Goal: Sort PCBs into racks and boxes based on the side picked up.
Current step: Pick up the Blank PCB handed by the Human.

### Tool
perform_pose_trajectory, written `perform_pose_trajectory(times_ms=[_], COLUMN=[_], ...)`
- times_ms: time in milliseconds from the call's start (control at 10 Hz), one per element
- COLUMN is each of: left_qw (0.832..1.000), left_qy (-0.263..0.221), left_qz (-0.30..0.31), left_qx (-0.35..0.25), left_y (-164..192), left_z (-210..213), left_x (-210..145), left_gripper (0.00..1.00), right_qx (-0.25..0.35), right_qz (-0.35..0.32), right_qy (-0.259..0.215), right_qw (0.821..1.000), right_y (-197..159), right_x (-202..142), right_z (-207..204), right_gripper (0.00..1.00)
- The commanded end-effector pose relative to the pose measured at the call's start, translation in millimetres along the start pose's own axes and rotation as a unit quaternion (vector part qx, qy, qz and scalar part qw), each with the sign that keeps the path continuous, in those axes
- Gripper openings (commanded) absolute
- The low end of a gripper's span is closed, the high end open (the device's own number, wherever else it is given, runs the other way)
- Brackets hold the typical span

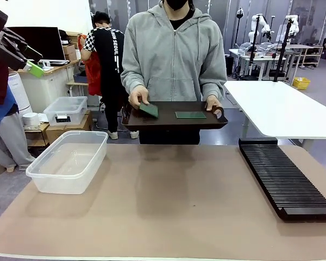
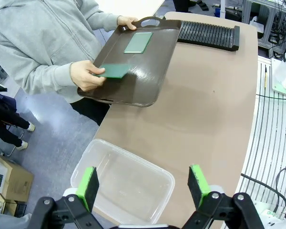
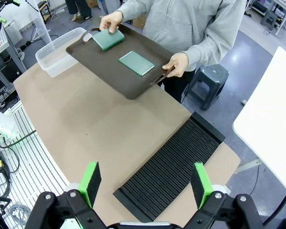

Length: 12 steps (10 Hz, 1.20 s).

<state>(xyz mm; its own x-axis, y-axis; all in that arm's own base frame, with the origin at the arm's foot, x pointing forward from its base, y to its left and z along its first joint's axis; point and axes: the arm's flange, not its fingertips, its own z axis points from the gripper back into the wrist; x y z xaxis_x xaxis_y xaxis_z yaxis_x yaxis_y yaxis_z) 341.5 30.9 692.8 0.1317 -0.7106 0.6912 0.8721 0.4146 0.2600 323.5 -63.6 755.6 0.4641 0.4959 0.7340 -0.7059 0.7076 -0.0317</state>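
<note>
Currently, two PCBs (image 1: 190,115) on a brown tray (image 1: 174,123) are held at the tabletop's (image 1: 163,206) far edge; left end effector (image 2: 143,180) and right end effector (image 3: 147,180) are spread, empty.

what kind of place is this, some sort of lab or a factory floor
Most likely a robotics lab or test workshop: a work table with a slotted black rack and a clear tub, a person holding a tray with two PCBs, and a white bench behind.
</note>
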Motion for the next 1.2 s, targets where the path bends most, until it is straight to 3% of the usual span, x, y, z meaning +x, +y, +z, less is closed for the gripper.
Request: perform_pose_trajectory(times_ms=[0, 1100], left_qw=[1.0, 1.0], left_qy=[0.0, 0.0], left_qz=[0.0, 0.0], left_qx=[-0.001, -0.001], left_y=[-0.1, -0.1], left_z=[-0.8, -0.8], left_x=[-0.6, -0.6], left_gripper=[1.0, 1.0], right_qx=[0.001, 0.001], right_qz=[0.001, 0.001], right_qy=[0.0, 0.0], right_qw=[1.0, 1.0], right_y=[0.5, 0.5], right_x=[-0.1, -0.1], right_z=[-0.7, -0.7], right_gripper=[1.0, 1.0])
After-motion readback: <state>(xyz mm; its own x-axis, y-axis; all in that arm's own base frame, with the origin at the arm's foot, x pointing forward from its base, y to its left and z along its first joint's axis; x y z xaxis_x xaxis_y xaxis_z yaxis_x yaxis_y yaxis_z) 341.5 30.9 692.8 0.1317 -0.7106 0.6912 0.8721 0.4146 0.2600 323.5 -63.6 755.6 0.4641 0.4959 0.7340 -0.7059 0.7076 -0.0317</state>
